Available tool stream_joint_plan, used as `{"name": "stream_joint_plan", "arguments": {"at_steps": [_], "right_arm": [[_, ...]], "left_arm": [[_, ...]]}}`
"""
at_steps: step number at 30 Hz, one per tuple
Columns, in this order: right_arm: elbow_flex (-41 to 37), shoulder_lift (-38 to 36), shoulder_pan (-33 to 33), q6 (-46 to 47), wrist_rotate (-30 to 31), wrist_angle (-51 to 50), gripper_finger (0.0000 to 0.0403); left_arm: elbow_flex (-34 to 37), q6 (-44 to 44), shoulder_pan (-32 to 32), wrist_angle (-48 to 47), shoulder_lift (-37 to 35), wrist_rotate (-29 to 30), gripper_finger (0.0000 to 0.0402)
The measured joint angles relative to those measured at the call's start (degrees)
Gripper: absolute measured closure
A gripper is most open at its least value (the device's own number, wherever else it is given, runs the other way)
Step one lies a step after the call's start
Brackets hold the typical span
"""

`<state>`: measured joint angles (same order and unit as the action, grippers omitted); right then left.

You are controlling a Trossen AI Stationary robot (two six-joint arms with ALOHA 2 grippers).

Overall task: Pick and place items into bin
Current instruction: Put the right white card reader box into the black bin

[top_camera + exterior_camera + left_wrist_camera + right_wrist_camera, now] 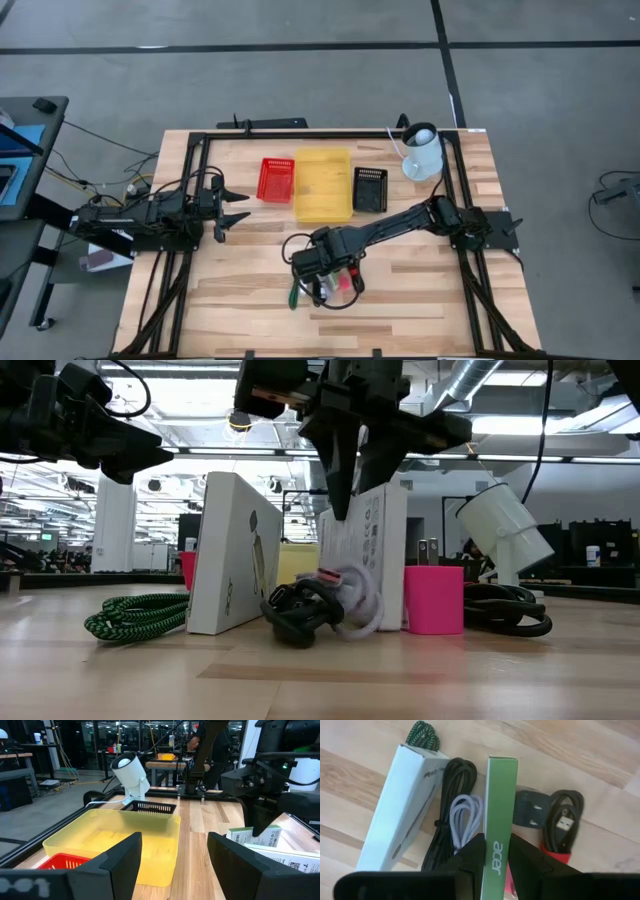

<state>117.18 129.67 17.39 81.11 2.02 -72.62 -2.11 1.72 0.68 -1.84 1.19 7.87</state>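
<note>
A cluster of items lies at the table's near middle. A flat box with a green "acer" edge (500, 795) stands upright on edge, and my right gripper (497, 862) is around it from above, not yet shut. Beside it stand a white box (400, 805), a green braided cable (135, 615), a black cable (452, 805), a white cable (465, 817), a black plug (530, 807) and a black USB cable by a pink block (433, 598). The yellow bin (322, 184) stands farther back. My left gripper (235, 205) waits open at the table's left, touching nothing. My right gripper straddles the box at its narrow green top edge (499, 832), one finger by each broad face. The fingers (340, 490) point straight down. The box stands upright; cables and the pink block hide its bottom, so I cannot tell whether it is off the table.
A red basket (276, 179) and a black basket (369, 189) flank the yellow bin. A white lamp-like device (421, 150) stands at the far right. A black frame rail (300, 135) runs round the table. Bare wood lies between the items and the bins.
</note>
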Motion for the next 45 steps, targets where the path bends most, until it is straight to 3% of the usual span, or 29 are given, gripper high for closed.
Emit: {"name": "stream_joint_plan", "arguments": {"at_steps": [22,45], "right_arm": [[14.0,-0.2,-2.0,-1.8,4.5,-17.2,0.0331],[12.7,-7.2,-15.3,-16.0,4.0,-17.5,0.0341]], "left_arm": [[0.0,0.0,0.0,0.0,0.0,0.0,0.0182],[0.0,0.0,0.0,0.0,0.0,0.0,0.0182]]}}
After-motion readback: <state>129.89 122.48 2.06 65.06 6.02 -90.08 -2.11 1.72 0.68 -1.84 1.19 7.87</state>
